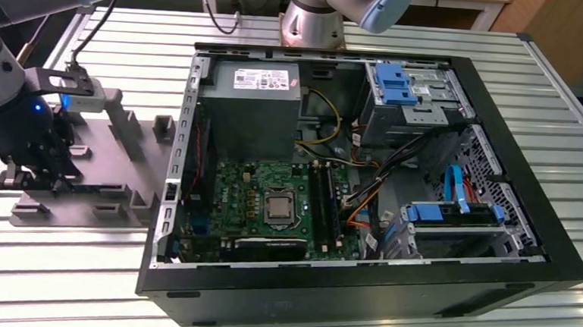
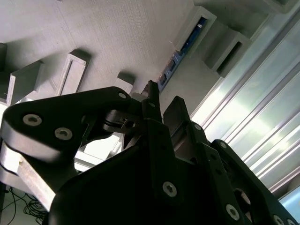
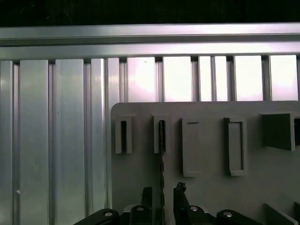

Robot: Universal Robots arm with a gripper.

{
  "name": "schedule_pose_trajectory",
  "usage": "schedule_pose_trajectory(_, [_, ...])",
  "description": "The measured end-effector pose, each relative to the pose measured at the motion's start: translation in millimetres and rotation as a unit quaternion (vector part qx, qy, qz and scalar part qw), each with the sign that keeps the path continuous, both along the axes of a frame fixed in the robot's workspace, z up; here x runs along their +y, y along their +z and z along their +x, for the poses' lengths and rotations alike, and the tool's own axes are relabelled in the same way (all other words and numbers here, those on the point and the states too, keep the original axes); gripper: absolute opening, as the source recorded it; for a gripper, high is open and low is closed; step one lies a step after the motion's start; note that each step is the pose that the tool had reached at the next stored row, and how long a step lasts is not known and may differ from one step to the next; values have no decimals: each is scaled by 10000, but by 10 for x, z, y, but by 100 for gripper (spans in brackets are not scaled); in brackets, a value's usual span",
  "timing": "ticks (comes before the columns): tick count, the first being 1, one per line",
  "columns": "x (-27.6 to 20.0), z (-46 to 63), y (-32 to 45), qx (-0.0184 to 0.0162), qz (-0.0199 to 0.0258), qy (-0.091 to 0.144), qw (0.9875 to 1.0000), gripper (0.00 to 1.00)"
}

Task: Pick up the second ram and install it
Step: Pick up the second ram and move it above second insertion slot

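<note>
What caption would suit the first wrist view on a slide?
Open gripper straddling the ram stick standing in its grey tray.

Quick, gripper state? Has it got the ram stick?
Gripper: open, straddling the blue ram stick that stands in the grey tray, not clamped on it.

Open computer case (image 1: 365, 293) beside grey tray (image 1: 119, 164)

slatted aluminium table (image 1: 580, 90) | wooden furniture (image 1: 568, 28) behind | glare on slats
</note>
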State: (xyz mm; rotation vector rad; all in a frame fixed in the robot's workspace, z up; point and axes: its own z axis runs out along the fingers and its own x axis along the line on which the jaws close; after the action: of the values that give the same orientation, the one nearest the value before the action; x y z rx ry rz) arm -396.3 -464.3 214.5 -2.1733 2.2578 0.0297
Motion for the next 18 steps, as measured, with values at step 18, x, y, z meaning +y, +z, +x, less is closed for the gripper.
schedule_pose_trajectory(18, [-24,-20,-128,2,1,102,9999,32])
